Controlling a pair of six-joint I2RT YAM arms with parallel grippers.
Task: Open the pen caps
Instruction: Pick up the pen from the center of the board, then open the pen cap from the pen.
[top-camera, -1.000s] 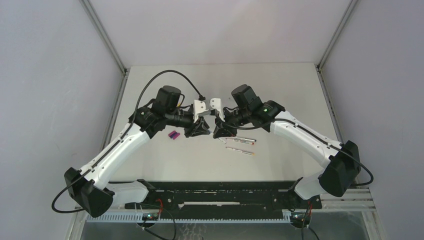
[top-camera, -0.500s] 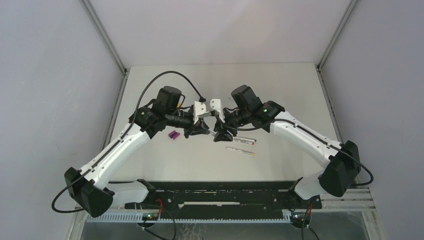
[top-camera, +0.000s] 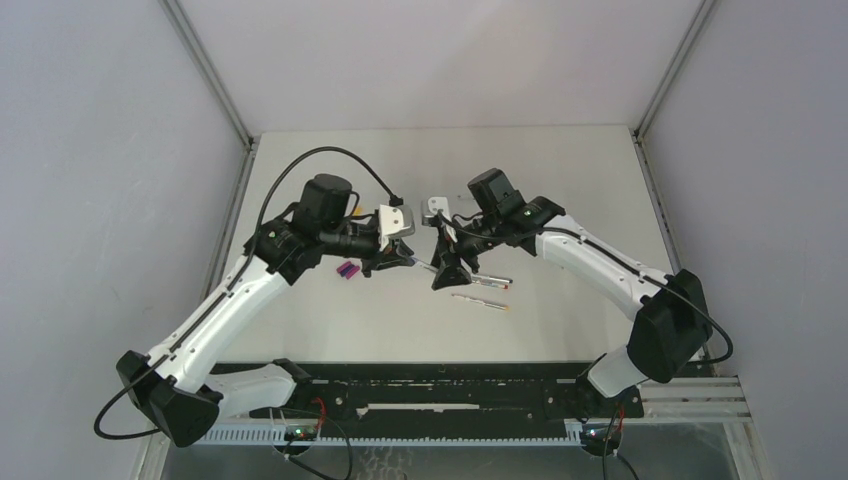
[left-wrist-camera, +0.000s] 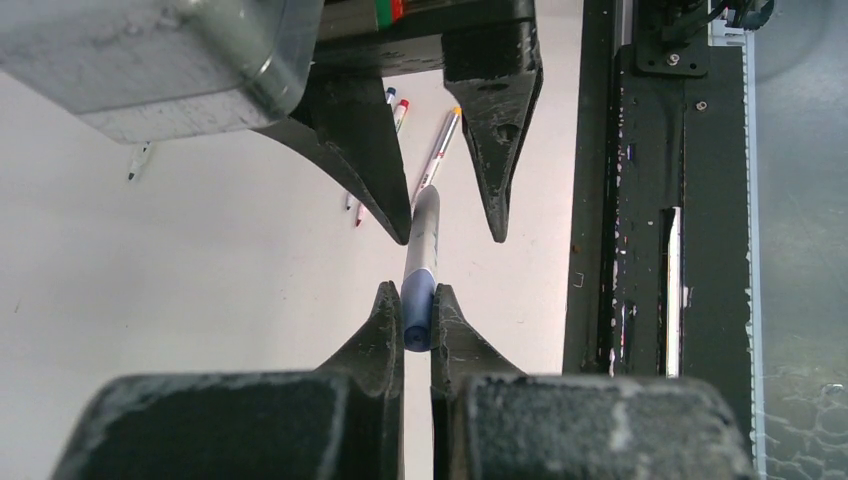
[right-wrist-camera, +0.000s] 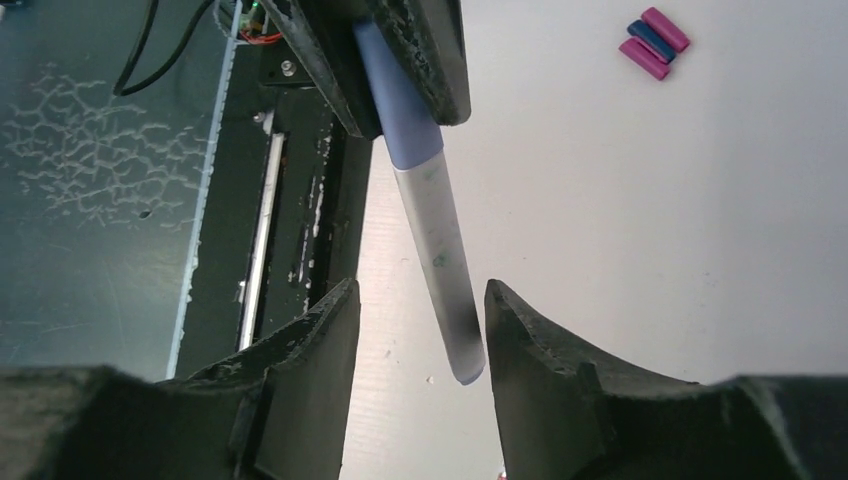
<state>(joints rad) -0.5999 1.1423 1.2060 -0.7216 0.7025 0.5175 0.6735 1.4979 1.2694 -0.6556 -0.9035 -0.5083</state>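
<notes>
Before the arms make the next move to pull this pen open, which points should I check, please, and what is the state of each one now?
1. Left gripper shut on the blue plastic pen cap: ok.
2. Cap seated on the slim white pen barrel: ok, not yet pulled off.
3. Barrel between the fingers of the right gripper: ok, though nearer to one finger.
4. Right gripper gripping the barrel: not ok, its jaws stand open.
5. Short magenta and dark blue loose caps out of the way: ok, they lie well aside from the held pen.
</notes>
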